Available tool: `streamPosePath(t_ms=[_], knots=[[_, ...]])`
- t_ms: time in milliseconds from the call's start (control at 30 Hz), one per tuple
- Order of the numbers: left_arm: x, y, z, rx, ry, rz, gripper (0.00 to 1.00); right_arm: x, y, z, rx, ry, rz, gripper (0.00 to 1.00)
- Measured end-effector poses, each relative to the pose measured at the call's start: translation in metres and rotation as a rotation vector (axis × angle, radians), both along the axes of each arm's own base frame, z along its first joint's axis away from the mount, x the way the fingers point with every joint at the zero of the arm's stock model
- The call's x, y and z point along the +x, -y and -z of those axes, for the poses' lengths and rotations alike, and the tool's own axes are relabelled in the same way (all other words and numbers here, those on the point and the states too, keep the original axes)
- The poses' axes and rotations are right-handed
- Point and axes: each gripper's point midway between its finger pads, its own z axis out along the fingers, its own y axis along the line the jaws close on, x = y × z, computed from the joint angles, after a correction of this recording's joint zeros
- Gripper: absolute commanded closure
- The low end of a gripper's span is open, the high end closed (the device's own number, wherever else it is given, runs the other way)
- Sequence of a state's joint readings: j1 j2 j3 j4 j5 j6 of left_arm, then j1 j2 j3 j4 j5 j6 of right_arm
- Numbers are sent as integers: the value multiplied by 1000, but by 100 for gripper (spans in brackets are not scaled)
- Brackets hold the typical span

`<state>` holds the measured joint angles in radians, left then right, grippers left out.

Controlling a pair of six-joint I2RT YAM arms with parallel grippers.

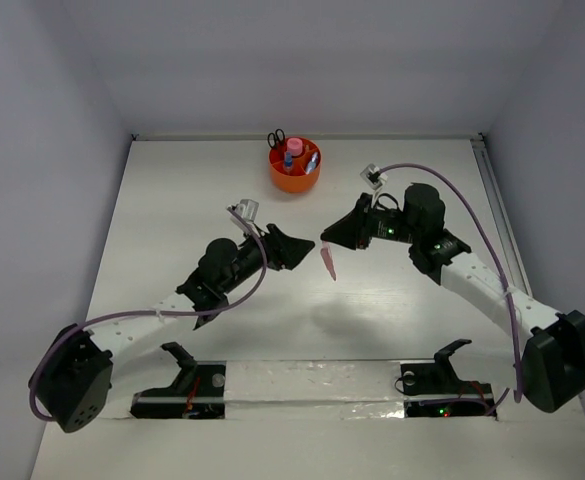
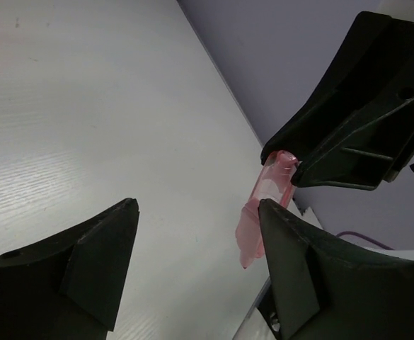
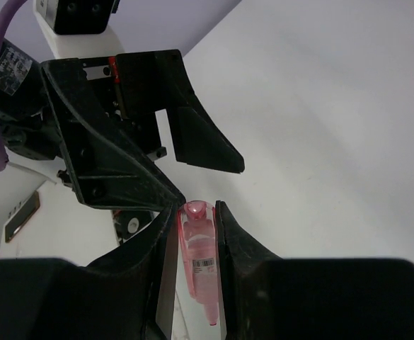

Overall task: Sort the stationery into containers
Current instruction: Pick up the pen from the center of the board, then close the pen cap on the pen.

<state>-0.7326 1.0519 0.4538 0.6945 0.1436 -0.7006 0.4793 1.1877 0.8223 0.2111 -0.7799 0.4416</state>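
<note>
Each arm is built of white, tube-like links joined by rounded black housings, both the left arm (image 1: 137, 322) and the right arm (image 1: 482, 285). A purple cable (image 1: 472, 210) runs along each. Each ends in a blocky black base (image 1: 72, 385). The left gripper (image 2: 196, 205) and right gripper (image 3: 196, 207) have matte black, wedge-shaped fingers (image 2: 93, 262). A small white camera box (image 3: 76, 14) with dark lenses tops the left wrist.

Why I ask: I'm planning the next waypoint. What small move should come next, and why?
Probably move the left gripper to the pink piece and close it there, while the right gripper holds still. The right one is already shut on the pink piece, held tip down, and the tub stands farther back. The left gripper is open and empty close by, so a handover seems under way.
</note>
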Motion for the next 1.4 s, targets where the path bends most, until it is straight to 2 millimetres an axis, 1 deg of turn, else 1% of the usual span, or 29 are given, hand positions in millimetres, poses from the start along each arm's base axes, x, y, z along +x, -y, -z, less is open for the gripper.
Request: streamPosePath(t_ms=[100, 133, 167, 467, 733, 933, 1067, 1300, 1400], knots=[[-2, 4, -3, -18, 6, 27, 39, 0, 0, 0, 0, 0, -3, 100], [-3, 6, -3, -22, 5, 38, 42, -1, 0, 0, 0, 0, -3, 100], [-4, 8, -3, -26, 5, 47, 43, 0, 0, 0, 0, 0, -3, 100], [-10, 20, 7, -34, -26, 121, 44, 1, -1, 0, -4, 7, -3, 100], [-11, 22, 1, -52, -11, 135, 44, 7, -4, -1, -7, 9, -8, 100], [-10, 24, 7, -46, -24, 139, 44, 7, -4, 1, -14, 16, -10, 100], [-10, 24, 7, -47, -24, 139, 45, 7, -3, 1, -17, 17, -11, 100], [-9, 23, 5, -50, -20, 131, 45, 4, -1, -6, -12, 46, -8, 100], [-9, 22, 2, -56, -12, 124, 45, 3, 0, -10, -10, 61, -3, 100]])
